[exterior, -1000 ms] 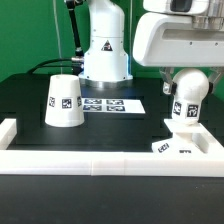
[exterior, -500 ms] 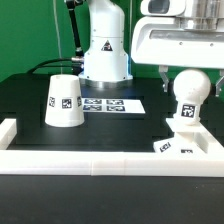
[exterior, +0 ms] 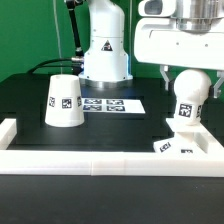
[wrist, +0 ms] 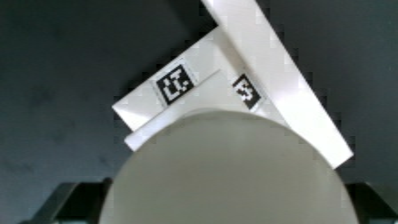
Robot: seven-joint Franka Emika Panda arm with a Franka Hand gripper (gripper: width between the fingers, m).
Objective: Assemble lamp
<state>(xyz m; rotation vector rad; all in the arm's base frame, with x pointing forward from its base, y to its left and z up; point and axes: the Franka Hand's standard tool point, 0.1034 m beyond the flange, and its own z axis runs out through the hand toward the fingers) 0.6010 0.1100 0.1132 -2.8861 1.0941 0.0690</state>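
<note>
Three white parts sit on the black counter [exterior: 110, 135], and the action is all at the exterior view's right. The hand [exterior: 188, 74] has kept its height and place over the last second, jaws just as wide as they were, the bulb gripped. Its dark fingers [exterior: 163, 72] now hang either side of the top of the bulb [exterior: 190, 98], pressed against it, so it is still held. The bulb stands upright on its short stem on the base [exterior: 176, 146], which lies hard by the white rail [exterior: 90, 160] at the front, and it hasn't toppled. There is no let-go yet, but the bulb looks planted in the base, though whether it is fully home I can't tell from here. That leaves the shade [exterior: 63, 102], well apart at the exterior view's left, wide end down beside the marker board [exterior: 112, 104], not yet fitted. Shapes now: the bulb is a smooth, matte dome filling the wrist view, the base is flat and angular with crisp edges, and the shade is a plain truncated cone. All are hard-looking white plastic carrying black-and-white square tags, stark against the dull dark counter.
</note>
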